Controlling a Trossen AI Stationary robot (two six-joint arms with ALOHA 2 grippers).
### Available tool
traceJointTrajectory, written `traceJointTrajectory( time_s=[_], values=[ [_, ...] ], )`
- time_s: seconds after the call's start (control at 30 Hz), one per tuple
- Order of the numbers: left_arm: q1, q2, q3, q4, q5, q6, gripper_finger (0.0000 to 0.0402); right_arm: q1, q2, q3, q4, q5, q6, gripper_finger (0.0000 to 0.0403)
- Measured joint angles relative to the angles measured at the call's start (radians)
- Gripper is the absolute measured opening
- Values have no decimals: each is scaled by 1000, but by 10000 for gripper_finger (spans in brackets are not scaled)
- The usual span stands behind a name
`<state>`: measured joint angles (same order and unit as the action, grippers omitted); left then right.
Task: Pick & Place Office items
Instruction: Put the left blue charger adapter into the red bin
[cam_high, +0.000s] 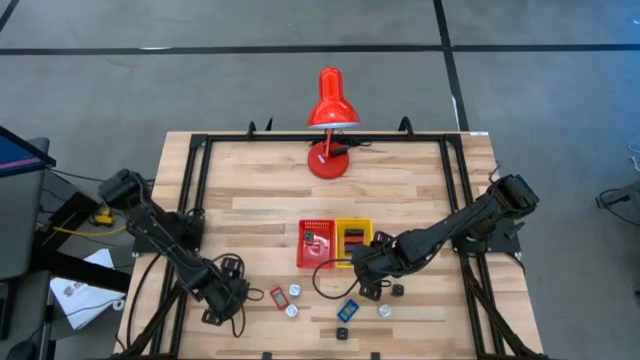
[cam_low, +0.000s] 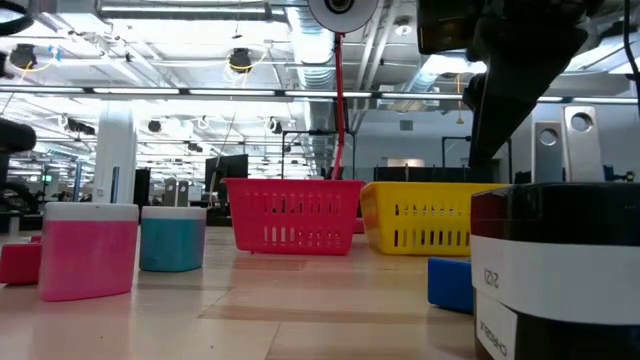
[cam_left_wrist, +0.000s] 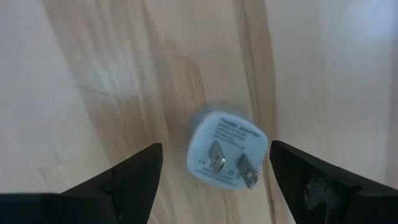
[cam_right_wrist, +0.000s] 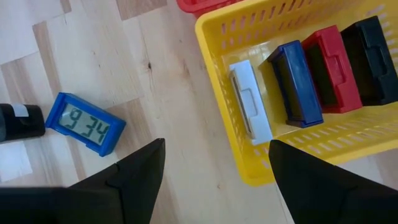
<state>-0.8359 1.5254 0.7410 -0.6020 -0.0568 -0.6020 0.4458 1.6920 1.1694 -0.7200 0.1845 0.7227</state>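
Observation:
My left gripper is open near the table's near left part. Its fingers stand on either side of a small white plug adapter, which lies on the wood with its two prongs facing up; they do not touch it. My right gripper is open and empty at the near edge of the yellow tray. In that tray, white, blue, red and black flat items stand on edge. A blue clock lies on the table beside the tray.
The red tray stands against the yellow tray's left side. Loose items lie near the table's near edge: a red clock, white pieces, the blue clock and black pieces. A red desk lamp stands at the far edge.

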Motion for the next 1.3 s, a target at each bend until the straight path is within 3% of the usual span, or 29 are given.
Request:
traceJointTrajectory(
  time_s=[0.5, 0.77, 1.17, 1.3],
  values=[
    [0, -26, 0, 20, -5, 29, 236, 1, 0, 0, 0, 0, 1, 279],
    [0, -27, 0, 16, -69, 30, 203, 1, 0, 0, 1, 0, 2, 279],
    [10, -27, -1, 16, -70, 30, 134, 1, 0, 0, 2, 0, 1, 279],
    [46, -28, -1, 27, -68, 30, 134, 1, 0, 0, 1, 0, 0, 279]
  ],
)
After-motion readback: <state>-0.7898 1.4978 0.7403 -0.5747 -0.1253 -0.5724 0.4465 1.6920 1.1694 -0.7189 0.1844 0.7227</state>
